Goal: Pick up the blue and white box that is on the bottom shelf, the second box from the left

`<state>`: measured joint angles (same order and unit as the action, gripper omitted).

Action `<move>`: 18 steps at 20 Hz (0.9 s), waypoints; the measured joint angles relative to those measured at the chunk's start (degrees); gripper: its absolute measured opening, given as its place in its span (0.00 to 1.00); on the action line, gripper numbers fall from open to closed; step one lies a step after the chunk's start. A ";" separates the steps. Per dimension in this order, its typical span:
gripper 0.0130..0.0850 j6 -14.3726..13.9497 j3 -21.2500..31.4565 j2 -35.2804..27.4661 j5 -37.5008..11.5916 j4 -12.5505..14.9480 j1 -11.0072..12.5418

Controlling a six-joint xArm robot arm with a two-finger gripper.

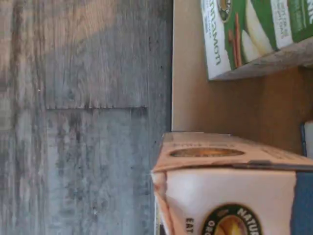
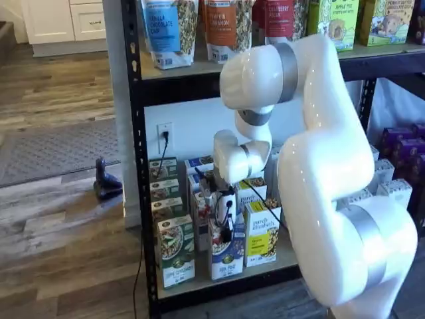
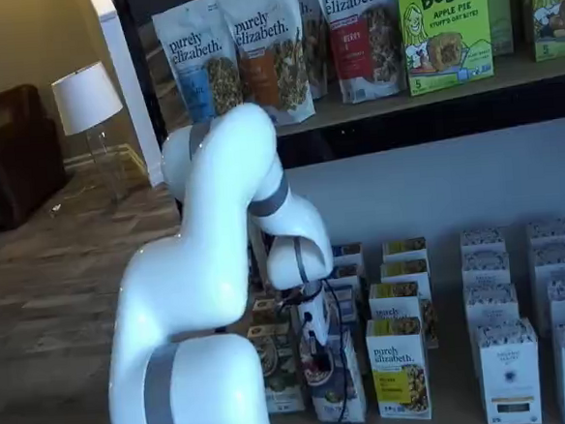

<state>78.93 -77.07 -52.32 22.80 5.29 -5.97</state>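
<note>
Gripper (image 2: 227,229) hangs down at the tall blue and white cardboard box (image 2: 227,256), its long axis upright; finger gap unclear

Glossy white rounded arm (image 2: 325,166), grey joint bands, black cable (image 2: 265,199) by the wrist
</note>
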 joint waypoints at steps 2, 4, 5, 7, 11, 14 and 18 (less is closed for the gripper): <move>0.50 -0.77 2.76 2.09 -0.64 0.78 -0.03; 0.50 -1.38 5.04 3.80 -1.20 1.35 -0.12; 0.50 -1.64 6.27 4.72 -1.53 1.57 -0.17; 0.50 -2.28 9.68 7.23 -2.62 2.08 -0.32; 0.50 -4.76 17.11 12.97 -5.25 4.97 0.01; 0.50 -7.42 22.05 17.15 -6.65 8.44 0.64; 0.50 -7.58 26.73 22.39 -5.56 8.41 0.40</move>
<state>71.34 -50.34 -29.93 17.24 13.70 -5.57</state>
